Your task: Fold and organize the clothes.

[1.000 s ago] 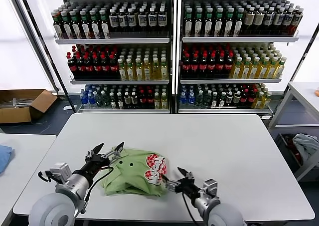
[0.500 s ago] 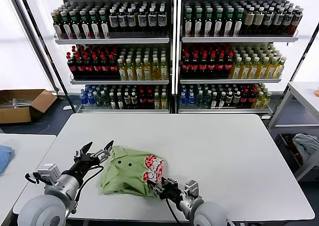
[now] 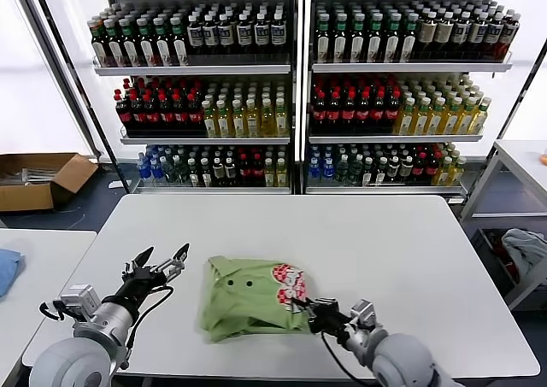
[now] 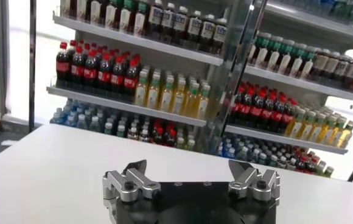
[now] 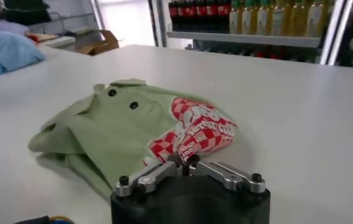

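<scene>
Shop: stocked drink shelves

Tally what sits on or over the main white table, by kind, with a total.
Light green shirt: 1
End effectors: 2, the left end effector open beside the shirt, the right end effector shut on the shirt's edge near the red-and-white print
Total: 3

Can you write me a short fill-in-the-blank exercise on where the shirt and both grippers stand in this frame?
1. The right gripper is ____ on the shirt's printed edge.
2. The left gripper stands ____, apart from the shirt.
3. The shirt lies on the white ____.
4. The shirt's fabric is light ____.

Missing words: shut; open; table; green
</scene>
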Controlling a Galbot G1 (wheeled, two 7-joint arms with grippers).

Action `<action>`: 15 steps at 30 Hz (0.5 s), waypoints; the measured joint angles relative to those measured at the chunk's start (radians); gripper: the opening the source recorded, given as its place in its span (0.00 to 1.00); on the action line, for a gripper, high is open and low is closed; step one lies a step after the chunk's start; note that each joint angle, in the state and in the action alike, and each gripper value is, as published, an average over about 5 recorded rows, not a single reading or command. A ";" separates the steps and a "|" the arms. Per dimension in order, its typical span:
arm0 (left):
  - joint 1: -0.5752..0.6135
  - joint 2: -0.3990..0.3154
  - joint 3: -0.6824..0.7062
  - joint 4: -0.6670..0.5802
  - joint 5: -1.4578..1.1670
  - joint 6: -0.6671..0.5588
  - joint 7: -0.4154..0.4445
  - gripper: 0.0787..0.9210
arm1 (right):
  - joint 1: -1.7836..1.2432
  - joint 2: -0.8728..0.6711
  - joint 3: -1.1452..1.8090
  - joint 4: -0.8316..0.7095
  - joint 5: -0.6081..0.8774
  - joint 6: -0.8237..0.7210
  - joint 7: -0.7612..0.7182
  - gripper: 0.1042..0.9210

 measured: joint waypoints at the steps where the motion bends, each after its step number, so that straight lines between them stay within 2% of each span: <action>1: 0.002 -0.002 0.000 0.001 0.000 -0.001 0.001 0.88 | -0.007 -0.013 0.015 0.004 -0.002 0.002 -0.003 0.03; 5: 0.011 -0.011 0.001 -0.001 0.000 -0.004 0.005 0.88 | -0.040 -0.053 0.075 0.028 -0.008 0.008 -0.009 0.08; 15: 0.045 -0.026 -0.005 -0.017 0.000 -0.017 0.018 0.88 | -0.166 -0.123 0.251 0.087 -0.006 0.024 -0.018 0.43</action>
